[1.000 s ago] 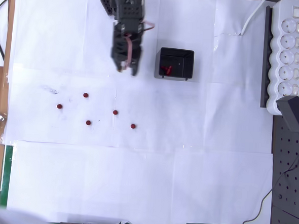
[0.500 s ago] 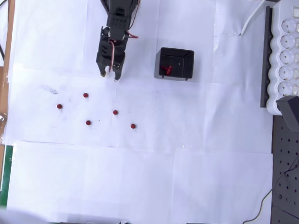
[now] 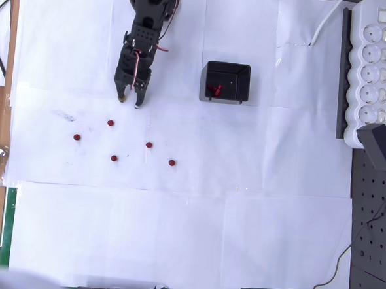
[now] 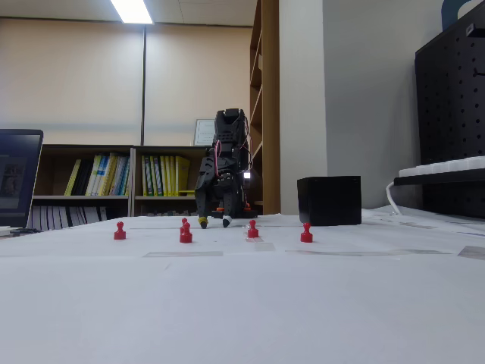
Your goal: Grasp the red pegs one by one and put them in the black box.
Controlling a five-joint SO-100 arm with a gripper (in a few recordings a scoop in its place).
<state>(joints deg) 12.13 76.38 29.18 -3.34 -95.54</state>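
Several red pegs lie loose on the white paper; the closest one [image 3: 110, 122] is just below my gripper [image 3: 129, 102] in the overhead view, and others [image 3: 149, 144] [image 3: 77, 137] are spread further down. The gripper is open, fingertips pointing down at the paper with nothing between them. The black box [image 3: 237, 83] sits to its right and holds red pegs [image 3: 214, 90] in its lower left corner. In the fixed view the gripper [image 4: 214, 223] stands behind the row of pegs [image 4: 186, 233], left of the box [image 4: 329, 200].
A white power strip [image 3: 371, 64] and a black adapter [image 3: 380, 146] line the right edge. The wooden table edge [image 3: 5, 107] runs down the left. A laptop [image 4: 19, 178] stands at the far left in the fixed view.
The arm has swung left, away from the box, and reached slightly down toward the loose pegs. The pegs and the box have not moved.
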